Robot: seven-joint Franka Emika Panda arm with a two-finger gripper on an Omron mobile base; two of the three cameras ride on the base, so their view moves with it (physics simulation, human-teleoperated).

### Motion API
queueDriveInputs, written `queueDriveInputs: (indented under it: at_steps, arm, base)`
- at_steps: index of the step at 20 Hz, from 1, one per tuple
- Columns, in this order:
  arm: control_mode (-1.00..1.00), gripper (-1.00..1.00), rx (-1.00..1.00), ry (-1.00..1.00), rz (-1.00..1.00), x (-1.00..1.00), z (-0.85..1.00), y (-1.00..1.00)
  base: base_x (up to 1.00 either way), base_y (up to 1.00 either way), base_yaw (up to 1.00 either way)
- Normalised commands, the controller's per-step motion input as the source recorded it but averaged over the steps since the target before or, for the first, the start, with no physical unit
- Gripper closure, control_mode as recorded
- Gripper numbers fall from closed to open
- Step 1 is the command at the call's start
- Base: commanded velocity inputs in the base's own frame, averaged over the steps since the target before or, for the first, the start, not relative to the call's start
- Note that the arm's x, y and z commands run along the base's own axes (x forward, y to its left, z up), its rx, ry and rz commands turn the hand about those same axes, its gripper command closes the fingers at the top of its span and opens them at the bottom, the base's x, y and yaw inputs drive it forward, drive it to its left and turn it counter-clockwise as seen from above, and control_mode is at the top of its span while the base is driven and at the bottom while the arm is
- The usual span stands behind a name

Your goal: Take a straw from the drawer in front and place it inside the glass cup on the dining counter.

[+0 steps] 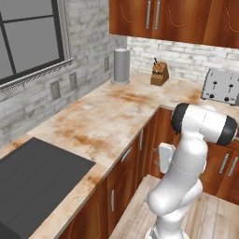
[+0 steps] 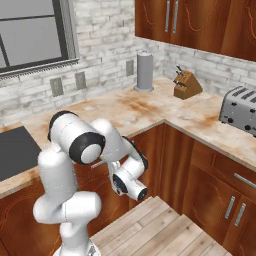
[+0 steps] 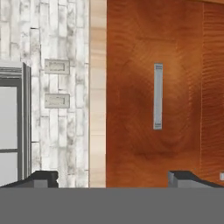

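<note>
pincer (image 3: 113, 178) spread wide, holding nothing, aimed square at the reddish-brown drawer (image 3: 155, 144) front, its silver handle (image 3: 158, 96) just above the gap between the tips and well off yet. straw, glass cup and dining counter nowhere visible from here; straw presumably inside the closed drawer. step in hand, by the look of it: reaching for the handle. best done by centring the handle between the tips, keeping the hand turned as it is so the tips straddle the bar's thin side, pushing in straight under the marble worktop (image 3: 97, 87) edge, closing only once both tips flank the bar.

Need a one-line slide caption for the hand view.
Open gripper faces a reddish-brown wooden drawer front with its silver handle, beside a white brick wall.
</note>
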Motion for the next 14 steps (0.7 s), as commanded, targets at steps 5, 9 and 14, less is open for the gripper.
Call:
queueDriveInputs:
  at_steps: [5, 9, 14]
  arm:
    - [-1.0, -1.0, 0.06, 0.0, 0.03, 0.36, -0.22, 0.11]
    - [-1.0, -1.0, 0.06, 0.0, 0.05, 0.3, -0.24, 0.14]
    - [-1.0, -1.0, 0.06, 0.0, 0.07, 0.28, -0.25, 0.24]
  base:
    - [0.0, 0.0, 0.0]
    - [0.0, 0.0, 0.0]
    - [0.0, 0.0, 0.0]
